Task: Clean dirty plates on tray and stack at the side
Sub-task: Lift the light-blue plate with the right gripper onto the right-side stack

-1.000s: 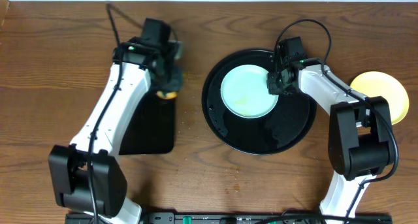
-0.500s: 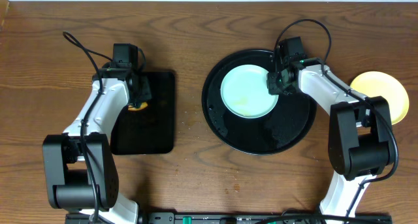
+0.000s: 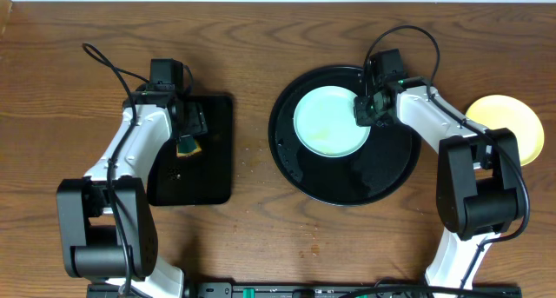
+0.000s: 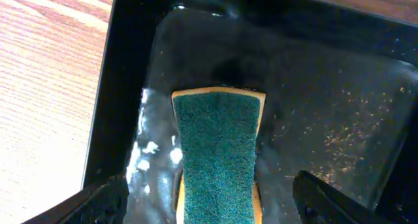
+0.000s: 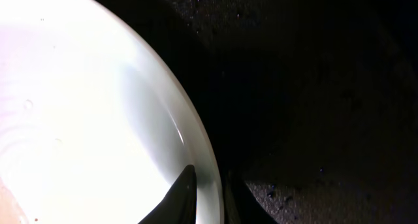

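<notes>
overhead and wrist views. nearest the robot, the wooden surface (image 3: 261, 237) carried the near ends of two trays, well apart: at the left we saw a rectangular black tray (image 3: 204, 176), at the right the round glossy black tray (image 3: 365, 172).

farther on, a sponge (image 3: 188, 147) lay green side up on the rectangular tray, close to its left wall, in a wet, shiny patch. the left end effector (image 4: 212, 201) hung over the sponge with its jaws spread wide. one fingertip stood to each side and neither touched the sponge, so we recorded it as open and empty.

at about the same depth, a pale blue-white plate (image 3: 328, 122) rested on the far left part of the round tray, with a faint yellowish smear on its near side. the right end effector (image 5: 209, 188) was closed on the plate's right rim, one finger inside the rim and one outside it, over the tray floor. we noted fine specks on that floor.

to the right, off the round tray and on the surface, a pale yellow plate (image 3: 512, 115) lay partly hidden behind the right arm (image 3: 473, 185).
</notes>
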